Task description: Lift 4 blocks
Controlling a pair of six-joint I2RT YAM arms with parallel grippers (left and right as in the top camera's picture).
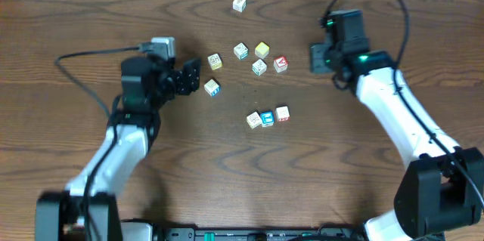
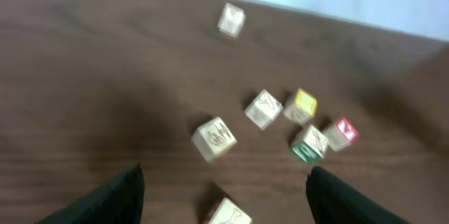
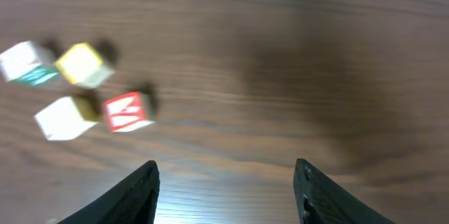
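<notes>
Overhead, the left gripper (image 1: 196, 77) gapes empty, with a block (image 1: 212, 87) just right of it in frame. The right gripper (image 1: 313, 57), also spread, sits farther off.

Reaches up from the lower left corner of the overhead frame with the left arm (image 1: 121, 150), white link slanting up and right to a black wrist at left of centre. Points the left gripper (image 1: 191, 76) toward frame right, jaws spread wide; shows the left fingers (image 2: 112, 199) dark at the bottom edge of the left wrist view, far apart. Bends the right arm (image 1: 401, 112) from the lower right corner up and left to the upper right of the frame. Aims the right gripper (image 1: 316, 57) toward frame left, jaws parted; shows the right fingers (image 3: 133, 196) apart at the bottom of the right wrist view.
</notes>
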